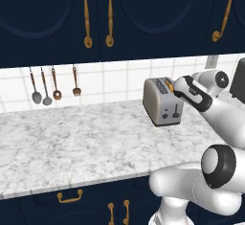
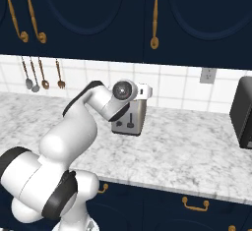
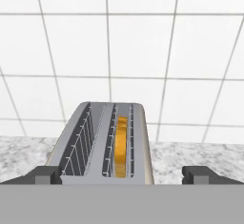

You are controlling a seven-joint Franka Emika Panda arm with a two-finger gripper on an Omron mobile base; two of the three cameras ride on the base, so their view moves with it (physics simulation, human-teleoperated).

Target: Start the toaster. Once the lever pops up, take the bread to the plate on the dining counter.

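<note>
while the claw (image 3: 122, 175) gapes released, the bread (image 3: 121, 147) sits in the toaster's (image 3: 102, 147) right slot.

No words, brand names, numbers or signs can be read on anything here. The boxy silver-grey metal toaster (image 1: 162, 101) carries a small dark dial and dark marks on its narrow end face, but these are plain shapes, too small to hold any legible label. The pale tiled wall behind the toaster is unmarked, and so is the small grey wall outlet (image 2: 207, 75) above and to the right of the toaster. The dark navy cabinet doors (image 2: 197, 18) above the toaster bear brass handles and no lettering.
</note>
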